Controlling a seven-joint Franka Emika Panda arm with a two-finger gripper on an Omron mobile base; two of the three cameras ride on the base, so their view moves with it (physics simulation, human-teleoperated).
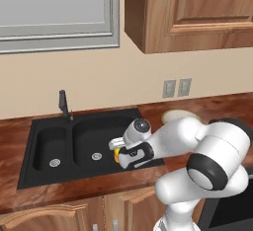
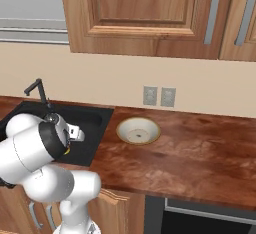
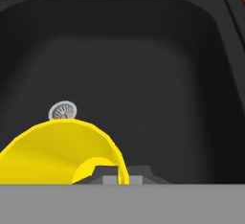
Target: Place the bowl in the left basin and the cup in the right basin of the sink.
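The yellow cup [image 3: 57, 151] hangs tilted over the right basin [image 3: 158, 74], and my gripper [image 3: 119, 176] is shut on its rim. The basin's silver drain [image 3: 62, 110] shows just past the cup. In the left base view the cup [image 1: 116, 155] is a yellow sliver at my gripper [image 1: 118, 151], above the wider right basin [image 1: 99, 134] of the black sink [image 1: 29, 175]. The narrower left basin [image 1: 49, 146] holds nothing. The cream bowl [image 2: 138, 130] with a tan rim sits on the counter right of the sink, apart from the gripper.
A slim black faucet [image 1: 63, 104] stands behind the sink's divider. Two wall outlets [image 2: 159, 96] are above the bowl. Wooden cabinets [image 2: 145, 13] hang overhead. The brown counter [image 2: 200, 148] runs far to the right.
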